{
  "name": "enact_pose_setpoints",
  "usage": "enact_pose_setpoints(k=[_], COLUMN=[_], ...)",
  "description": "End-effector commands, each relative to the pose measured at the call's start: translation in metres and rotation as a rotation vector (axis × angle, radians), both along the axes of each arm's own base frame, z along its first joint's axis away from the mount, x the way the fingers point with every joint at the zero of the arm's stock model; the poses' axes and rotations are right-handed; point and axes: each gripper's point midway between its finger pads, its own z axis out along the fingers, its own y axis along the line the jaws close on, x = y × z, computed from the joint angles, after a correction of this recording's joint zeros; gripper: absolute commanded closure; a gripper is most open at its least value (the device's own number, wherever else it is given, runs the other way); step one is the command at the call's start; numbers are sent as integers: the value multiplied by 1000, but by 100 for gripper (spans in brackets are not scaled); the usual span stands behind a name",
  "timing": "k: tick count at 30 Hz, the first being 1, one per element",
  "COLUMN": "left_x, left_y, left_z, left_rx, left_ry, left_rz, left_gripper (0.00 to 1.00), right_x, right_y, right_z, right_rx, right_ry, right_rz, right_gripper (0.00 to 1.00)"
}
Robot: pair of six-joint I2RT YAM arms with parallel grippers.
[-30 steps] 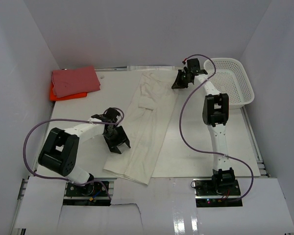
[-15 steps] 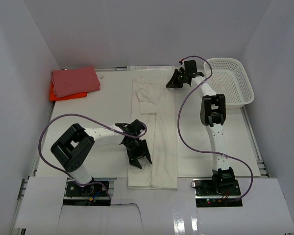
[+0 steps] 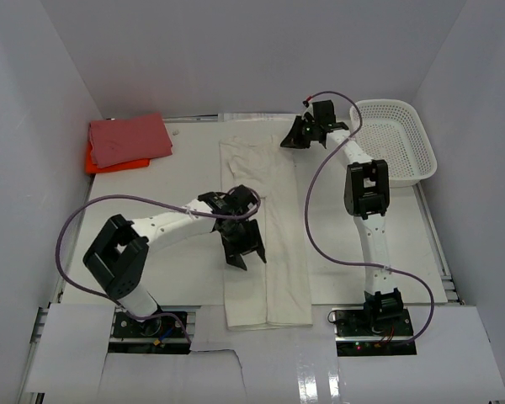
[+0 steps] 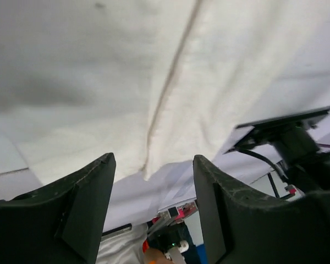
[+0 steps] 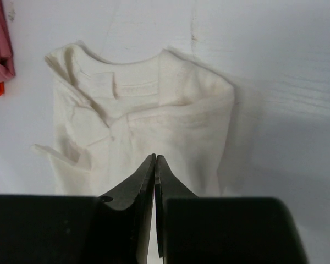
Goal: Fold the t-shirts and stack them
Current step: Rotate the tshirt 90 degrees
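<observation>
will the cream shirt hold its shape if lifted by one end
Probably not: the cream shirt lies flat in a long folded strip with soft creases, so it would likely droop and unfold. It looks thin, so it is probably light. Pushed, it would likely bunch up rather than slide whole.

Orange t-shirt (image 3: 93, 162) mostly hidden under the pink t-shirt (image 3: 128, 139), far-left corner.
</observation>
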Motion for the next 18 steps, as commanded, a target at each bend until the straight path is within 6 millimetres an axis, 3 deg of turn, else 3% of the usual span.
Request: enact_pose_setpoints(k=[1, 3, 5, 6, 7, 11, 15, 18], left_x=[48, 71, 119, 125, 145, 215, 278, 317], left_y=[17, 30, 63, 62, 79, 103, 103, 97], left_z=[85, 114, 146, 152, 154, 146, 123, 111], left_rx=[-63, -77, -78, -80, -60, 115, 221, 174], left_ry=[-213, -292, -408, -436, -457, -600, -654, -712], left_rz=[52, 83, 146, 115, 150, 110, 103, 103], left_gripper=[30, 29, 27, 27, 27, 27, 27, 27], right_x=[11, 7, -2, -6, -11, -34, -57, -69], right_y=[5, 6, 8, 8, 9, 13, 31, 40], right_z=[117, 142, 160, 162, 162, 147, 123, 100], right_rx=[86, 111, 130, 131, 134, 132, 119, 97], right_ry=[-246, -287, -305, -300, -292, -237, -182, -138], right_rz=[38, 49, 73, 75, 83, 119, 175, 194], right_gripper=[91, 91, 91, 91, 91, 92, 89, 89])
